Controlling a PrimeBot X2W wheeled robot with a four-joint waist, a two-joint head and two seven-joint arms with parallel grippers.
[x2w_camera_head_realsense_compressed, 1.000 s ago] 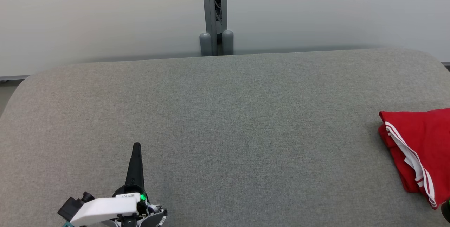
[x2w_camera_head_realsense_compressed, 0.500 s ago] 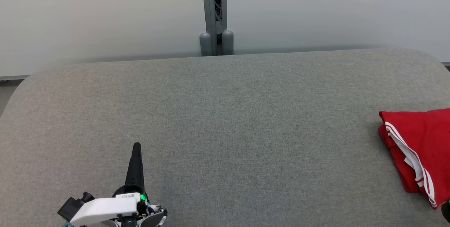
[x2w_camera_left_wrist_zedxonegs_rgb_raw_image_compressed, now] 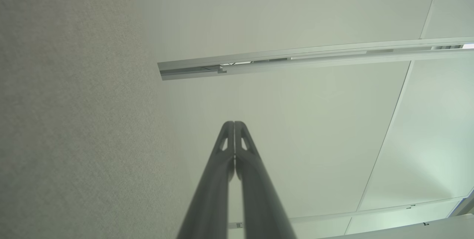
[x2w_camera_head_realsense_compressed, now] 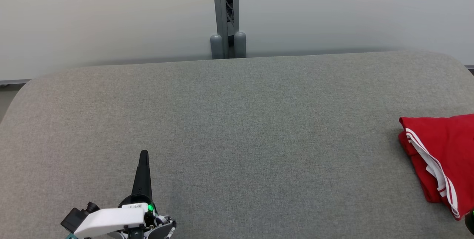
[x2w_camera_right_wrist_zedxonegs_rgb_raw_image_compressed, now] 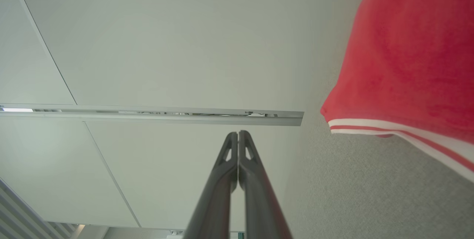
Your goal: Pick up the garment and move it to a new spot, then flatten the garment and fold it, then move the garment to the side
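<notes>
Garment: red cloth with white stripe trim, lying in layers at the right edge of the grey padded surface; partly cut off by the head view's edge.
Handling: likely light, soft and limp, with no stiffness. Lifted from one point it would probably sag and come apart. Not fragile. Cloth on that woven cover probably drags rather than slides.
Grip spot: striped hem, on the side facing the middle of the surface. Best to pinch through all layers there, or take two corners with both grippers to keep the shape.
Right gripper: fingers pressed together, nothing between them; near the garment's striped edge in the right wrist view, apart from it.
Left gripper: fingers pressed together, empty; low at the lower left of the surface, well apart from the garment.
Risk: a shallow pinch takes the top layer only.
Background: grey post behind the far edge, pale wall.
</notes>
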